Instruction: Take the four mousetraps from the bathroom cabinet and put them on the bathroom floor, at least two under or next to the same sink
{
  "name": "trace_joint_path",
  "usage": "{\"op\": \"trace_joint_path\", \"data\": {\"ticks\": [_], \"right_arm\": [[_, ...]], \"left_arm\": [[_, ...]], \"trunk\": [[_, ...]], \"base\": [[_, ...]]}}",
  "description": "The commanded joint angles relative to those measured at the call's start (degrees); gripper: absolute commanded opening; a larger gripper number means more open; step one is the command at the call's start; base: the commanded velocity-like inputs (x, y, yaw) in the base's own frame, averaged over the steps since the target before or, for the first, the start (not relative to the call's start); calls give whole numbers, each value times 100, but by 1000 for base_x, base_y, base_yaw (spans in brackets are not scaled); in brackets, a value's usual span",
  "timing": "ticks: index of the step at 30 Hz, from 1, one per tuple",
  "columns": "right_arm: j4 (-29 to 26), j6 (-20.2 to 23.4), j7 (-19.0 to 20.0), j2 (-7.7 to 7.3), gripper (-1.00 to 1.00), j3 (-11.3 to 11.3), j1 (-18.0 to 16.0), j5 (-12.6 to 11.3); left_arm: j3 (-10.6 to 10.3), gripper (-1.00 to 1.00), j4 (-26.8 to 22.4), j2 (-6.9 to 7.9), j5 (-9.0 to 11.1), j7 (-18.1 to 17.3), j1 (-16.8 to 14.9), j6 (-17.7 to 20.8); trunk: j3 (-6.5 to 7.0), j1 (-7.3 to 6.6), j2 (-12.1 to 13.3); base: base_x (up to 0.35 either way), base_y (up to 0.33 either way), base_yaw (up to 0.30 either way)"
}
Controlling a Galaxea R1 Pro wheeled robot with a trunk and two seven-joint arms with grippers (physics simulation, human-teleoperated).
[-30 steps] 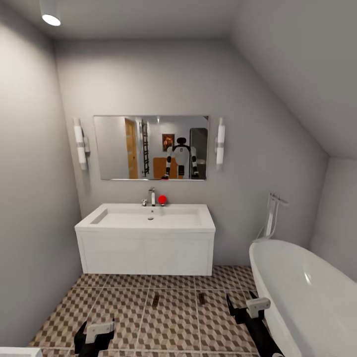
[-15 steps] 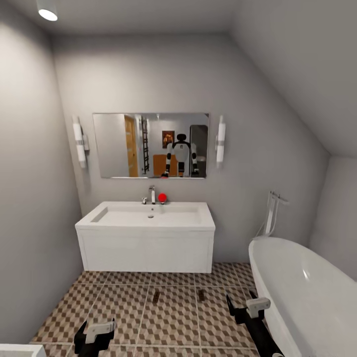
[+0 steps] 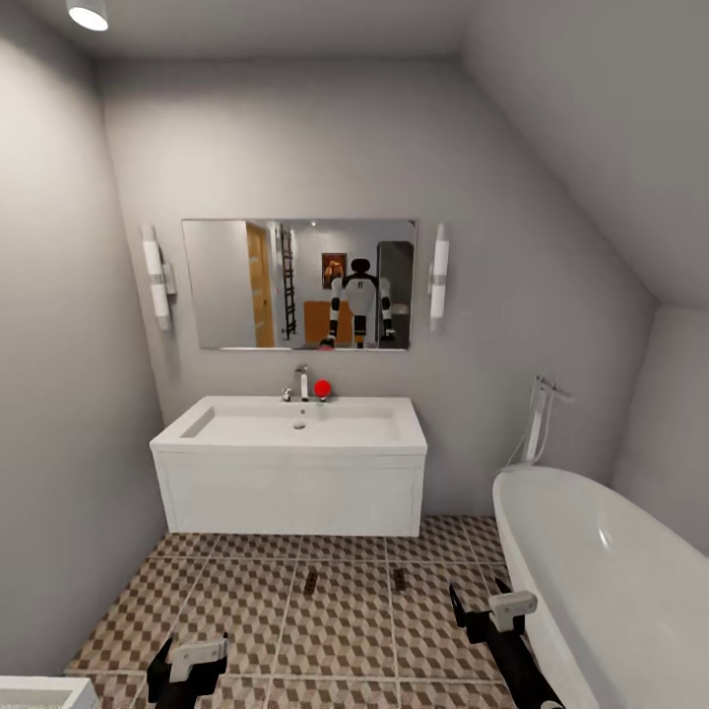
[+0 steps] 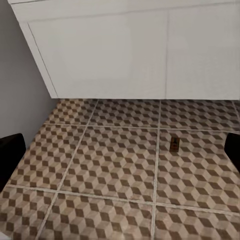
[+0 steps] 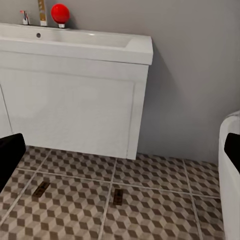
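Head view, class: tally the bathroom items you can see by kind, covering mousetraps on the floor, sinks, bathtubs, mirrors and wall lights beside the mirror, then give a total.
Mousetraps on the floor: 2 (one, another)
Sinks: 1
Bathtubs: 1
Mirrors: 1
Wall lights beside the mirror: 2 (one, another)
Total: 7

The sink [image 3: 295,425] and its boxy vanity are plain white, same as the bathtub [image 3: 601,571], with a bright red ball [image 3: 322,389] by the chrome faucet [image 3: 301,382]. The bathroom floor [image 3: 246,611] is that brown, beige and white 3D cube print with pale grout. Two mousetraps [image 3: 310,582] [image 3: 399,578] look dark brown-tan. Walls are flat grey.
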Motion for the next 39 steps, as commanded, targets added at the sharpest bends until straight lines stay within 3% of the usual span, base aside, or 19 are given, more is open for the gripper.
{"op": "trace_joint_path", "data": {"ticks": [1,13,39], "right_arm": [[4,-13,58,-1,100,11,-2,-63],[4,-20,58,-1,100,11,2,-62],[4,-20,58,0,100,11,0,-63]], "left_arm": [[-50,100,19,-3,33,12,-6,-25],[-50,100,19,-3,34,12,-6,-26],[-50,100,19,-3,33,7,-6,-42]], "trunk": [[8,-21,37],[131,-284,519],[-70,-284,519]], "base": [[0,0,0],[0,0,0],[0,0,0]]}}
